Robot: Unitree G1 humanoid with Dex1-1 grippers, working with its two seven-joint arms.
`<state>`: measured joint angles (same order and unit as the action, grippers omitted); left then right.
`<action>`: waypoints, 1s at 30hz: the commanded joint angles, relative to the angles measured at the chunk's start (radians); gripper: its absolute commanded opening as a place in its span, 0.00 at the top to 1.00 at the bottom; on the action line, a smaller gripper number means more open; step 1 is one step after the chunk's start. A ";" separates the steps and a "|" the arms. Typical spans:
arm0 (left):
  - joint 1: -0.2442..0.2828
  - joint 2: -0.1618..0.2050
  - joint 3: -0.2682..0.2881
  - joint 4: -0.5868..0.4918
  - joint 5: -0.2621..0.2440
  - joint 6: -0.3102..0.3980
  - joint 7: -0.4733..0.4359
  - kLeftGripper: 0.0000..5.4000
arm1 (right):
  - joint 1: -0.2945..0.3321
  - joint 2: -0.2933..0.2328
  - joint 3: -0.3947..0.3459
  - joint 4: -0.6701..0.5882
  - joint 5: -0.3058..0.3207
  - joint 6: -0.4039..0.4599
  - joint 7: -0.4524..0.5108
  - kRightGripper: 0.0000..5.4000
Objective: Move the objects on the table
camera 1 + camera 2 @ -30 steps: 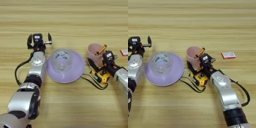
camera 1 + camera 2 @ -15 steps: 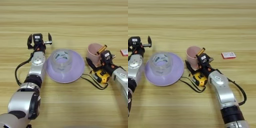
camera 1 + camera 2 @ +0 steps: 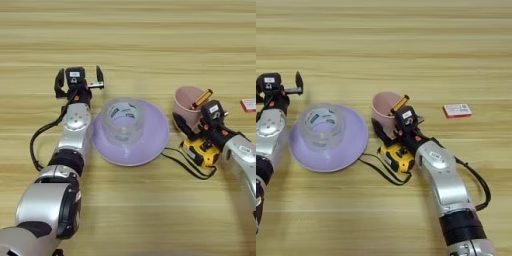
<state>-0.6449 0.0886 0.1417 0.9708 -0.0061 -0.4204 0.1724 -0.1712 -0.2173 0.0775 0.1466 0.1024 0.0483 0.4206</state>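
All I see beneath me is the table [image 3: 150,40] — light wood, its plank grain running in long horizontal lines from side to side. It fills my whole view — no wall, floor or window shows. The light on it is soft and even, with faint shadows.

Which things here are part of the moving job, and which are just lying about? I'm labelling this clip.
Part of the job:
- tape measure, by the right gripper
- tape roll
- pink cup holding a pen

Lying about:
- purple plate under the roll
- small red card
- left gripper, idle
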 commanded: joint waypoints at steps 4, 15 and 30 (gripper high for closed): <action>0.008 -0.012 -0.006 -0.014 0.006 0.012 0.009 0.00 | 0.036 -0.042 -0.087 -0.042 0.021 0.010 -0.022 0.20; 0.009 -0.013 -0.006 -0.018 0.007 0.014 0.010 0.00 | 0.099 -0.078 -0.184 -0.064 0.045 0.016 -0.039 0.20; 0.006 -0.010 -0.004 -0.012 0.005 0.013 0.007 0.00 | 0.086 -0.101 -0.196 0.053 0.019 -0.046 -0.056 0.20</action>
<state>-0.6445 0.0792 0.1397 0.9623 -0.0056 -0.4200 0.1750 -0.0931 -0.3086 -0.1249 0.1764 0.1408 -0.0136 0.3669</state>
